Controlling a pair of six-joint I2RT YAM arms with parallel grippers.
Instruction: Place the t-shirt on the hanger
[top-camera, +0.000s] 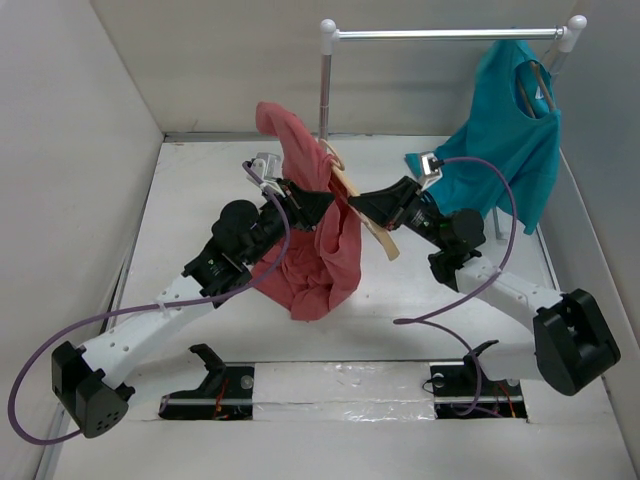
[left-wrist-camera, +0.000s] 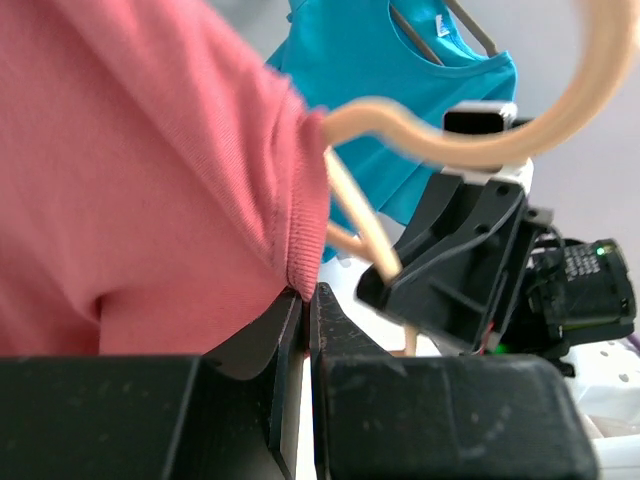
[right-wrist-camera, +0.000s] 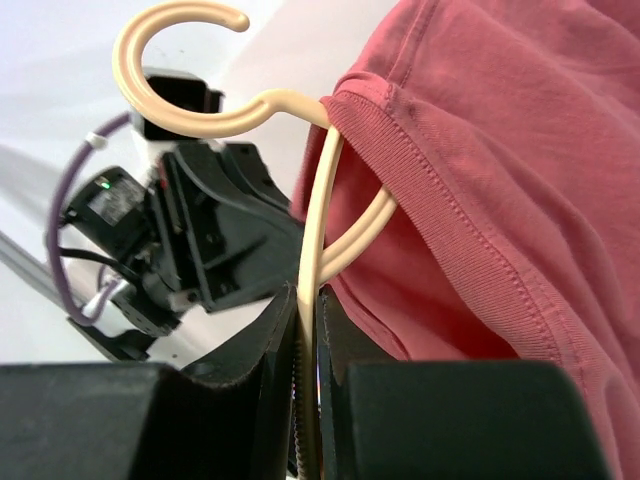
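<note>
The salmon-red t-shirt hangs in mid-air between the two arms, one end raised high. My left gripper is shut on the shirt's ribbed hem. My right gripper is shut on the pale wooden hanger, clamping its arm edge-on. The hanger's hook sticks up free, and its other arm runs inside the shirt's collar. The hanger's lower end pokes out to the right of the shirt in the top view. The hook also shows in the left wrist view.
A teal-blue shirt hangs on its own hanger from the white rail at the back right. The rail's post stands just behind the red shirt. White walls enclose the table on three sides.
</note>
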